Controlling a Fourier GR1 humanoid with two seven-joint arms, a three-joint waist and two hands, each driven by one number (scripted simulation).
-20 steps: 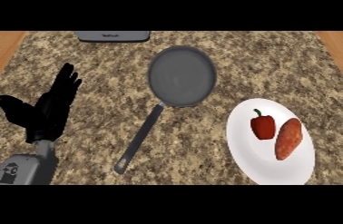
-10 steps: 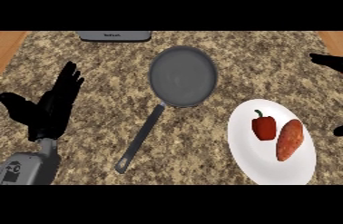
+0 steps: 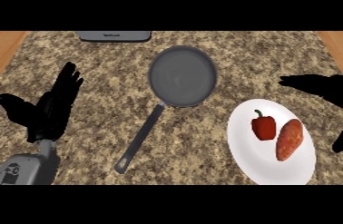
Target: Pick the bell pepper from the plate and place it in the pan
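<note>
1. Right now the red bell pepper (image 3: 263, 126) sits on the white plate (image 3: 253, 166), at the counter's (image 3: 94, 60) right side, untouched by either hand.
2. Just beside it on the same plate lies an orange sweet potato (image 3: 289, 139), on the pepper's right.
3. Up and to the left, the dark pan (image 3: 183, 76) rests on the speckled counter, its handle (image 3: 139, 139) slanting down to the lower left.
4. On the left, the left hand (image 3: 50, 110) is open, fingers straight and pointing up, holding nothing.
5. Over at the right edge, the right hand (image 3: 315, 84) shows only partly above the plate, fingers stretched out leftward, nothing in it.
6. At the top edge, a grey appliance (image 3: 113, 35) peeks in.
</note>
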